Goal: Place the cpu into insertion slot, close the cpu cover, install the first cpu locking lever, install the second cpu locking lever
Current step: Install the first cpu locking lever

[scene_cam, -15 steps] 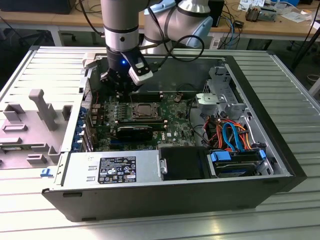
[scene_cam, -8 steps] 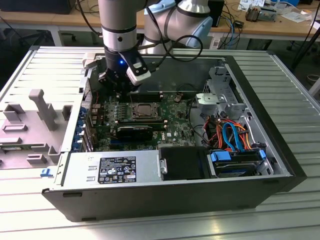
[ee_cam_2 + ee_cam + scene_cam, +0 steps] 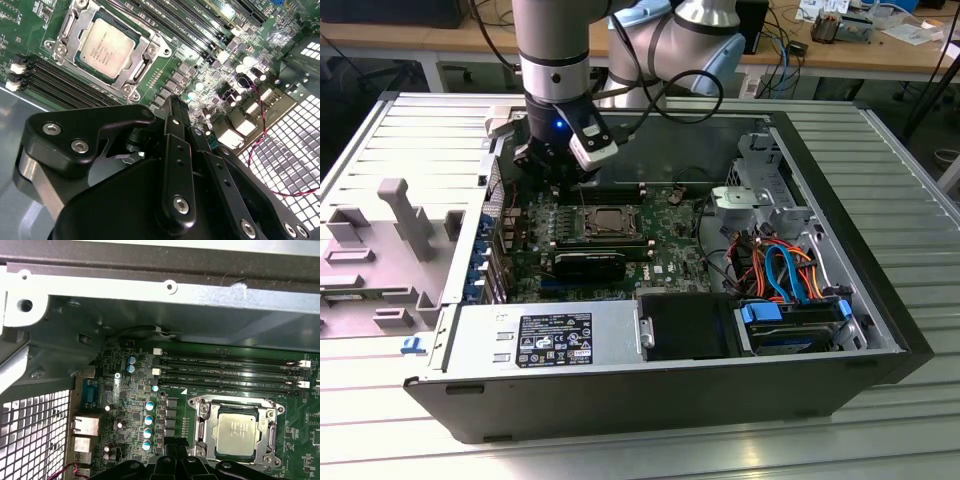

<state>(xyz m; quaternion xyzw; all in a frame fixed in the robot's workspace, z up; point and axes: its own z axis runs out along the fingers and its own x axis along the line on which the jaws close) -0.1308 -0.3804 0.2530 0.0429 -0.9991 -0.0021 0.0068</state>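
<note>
The cpu [image 3: 107,46] lies seated in the insertion slot [image 3: 64,24] on the green motherboard [image 3: 665,255], with the cpu cover [image 3: 141,61] closed flat around it; placement and cover closing appear done. Whether either locking lever is latched cannot be judged. The gripper [image 3: 180,112] hovers above the board just beside the socket, toward the exterior view's left, fingers drawn together and holding nothing.

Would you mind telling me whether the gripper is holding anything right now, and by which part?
Nothing is held: the gripper is shut and empty, while the cpu sits in the insertion slot.
</note>
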